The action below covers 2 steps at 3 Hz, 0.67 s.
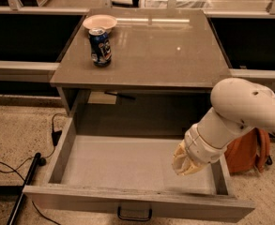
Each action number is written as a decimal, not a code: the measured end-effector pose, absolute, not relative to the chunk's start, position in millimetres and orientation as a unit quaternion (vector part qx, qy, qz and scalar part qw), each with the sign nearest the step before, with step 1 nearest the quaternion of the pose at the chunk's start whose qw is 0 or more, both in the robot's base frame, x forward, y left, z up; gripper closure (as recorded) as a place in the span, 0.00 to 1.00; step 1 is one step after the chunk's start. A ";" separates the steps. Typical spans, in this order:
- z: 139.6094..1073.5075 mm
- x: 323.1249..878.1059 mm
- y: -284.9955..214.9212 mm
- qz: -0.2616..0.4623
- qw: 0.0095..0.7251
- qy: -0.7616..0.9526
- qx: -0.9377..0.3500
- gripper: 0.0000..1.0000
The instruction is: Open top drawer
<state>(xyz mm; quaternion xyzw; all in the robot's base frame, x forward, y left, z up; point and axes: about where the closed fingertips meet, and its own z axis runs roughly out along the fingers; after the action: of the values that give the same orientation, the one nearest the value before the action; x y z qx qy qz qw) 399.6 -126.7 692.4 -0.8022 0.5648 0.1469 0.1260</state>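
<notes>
- The top drawer (113, 163) stands pulled far out, its handle (134, 214) at the front edge.
- My gripper (183, 165) hangs above the drawer's front right corner, off the handle; I cannot tell whether it is spread or closed.
- The opening looks done; I judge that only lifting clear is left.

Glossy white rounded plastic arm (249, 107): bulbous joint housing with a small dark dot, then a thick smooth tube segment and a ribbed white wrist collar with dark seams. Cream-yellow, claw-shaped end effector (186, 161) at the arm's lower end, over the right side of the open grey top drawer (127, 198).
</notes>
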 end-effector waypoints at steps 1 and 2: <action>692.8 399.3 -126.9 0.146 0.127 0.563 -0.803 0.74; 692.8 399.3 -126.9 0.146 0.127 0.563 -0.803 0.51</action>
<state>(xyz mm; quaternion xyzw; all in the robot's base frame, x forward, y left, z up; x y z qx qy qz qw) 399.3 -126.9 692.8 -0.8034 0.5631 0.1464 0.1265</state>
